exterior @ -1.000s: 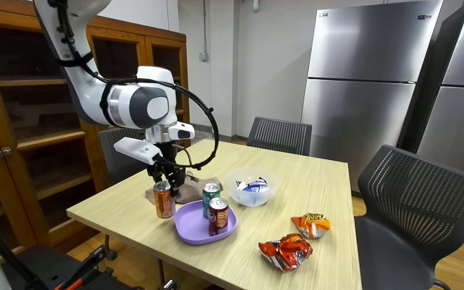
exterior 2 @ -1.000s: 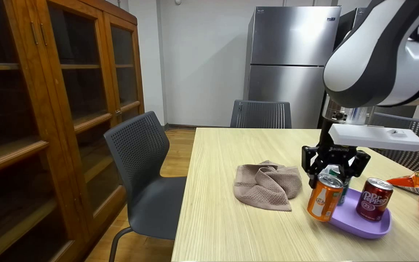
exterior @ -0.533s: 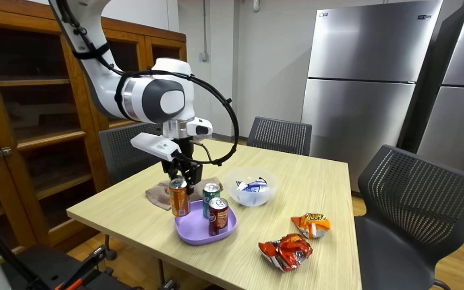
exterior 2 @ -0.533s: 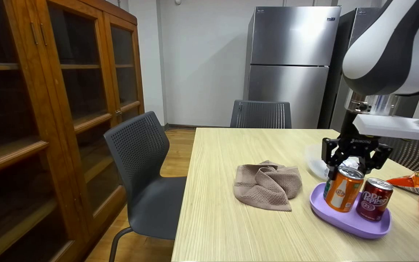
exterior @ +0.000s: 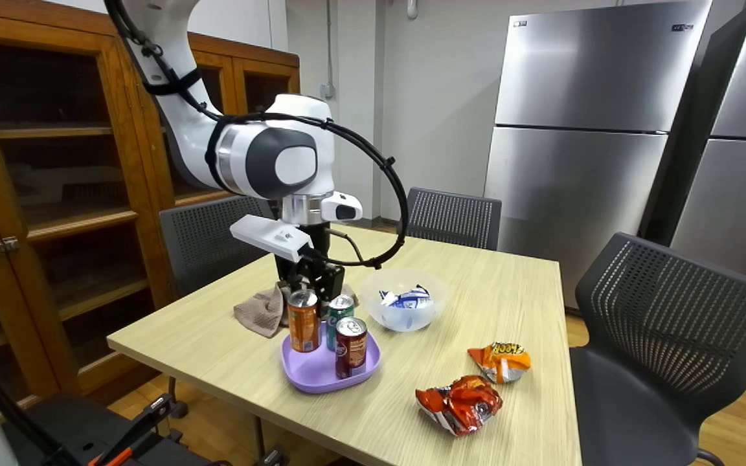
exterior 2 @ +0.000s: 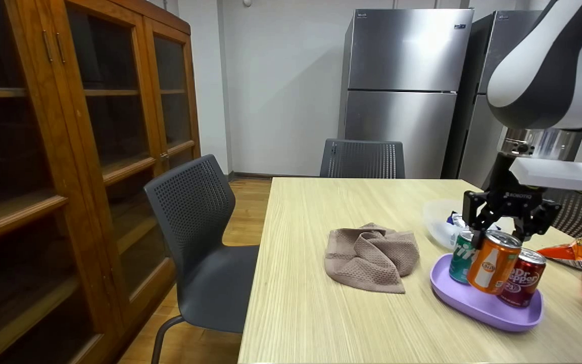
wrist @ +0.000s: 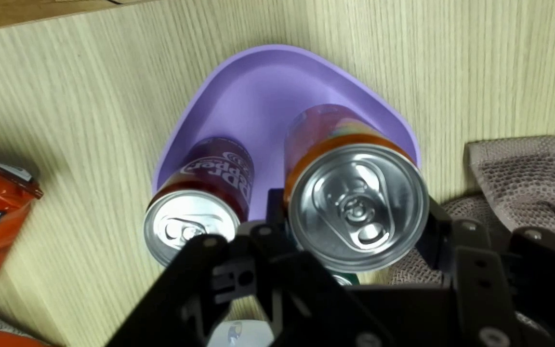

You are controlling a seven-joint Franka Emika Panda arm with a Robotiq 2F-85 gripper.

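My fingers (wrist: pixel 439 231) grip the orange soda can (wrist: pixel 354 193), long axis vertical, top up, over the purple tray (wrist: pixel 277 86), with Sprite can (exterior 2: pixel 460 264) and Dr Pepper can (wrist: pixel 205 188) close by.

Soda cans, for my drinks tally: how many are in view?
3: the orange can, between the jaws; the green can and the dark red can, on the purple tray. The cabinet might hide more.

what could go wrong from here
The tool grips the orange can close to the green can, so a small sideways move might knock that one over. The red can stands in the tray and could get bumped too. The grip is near the orange can's top, so it might tilt if its base catches something.
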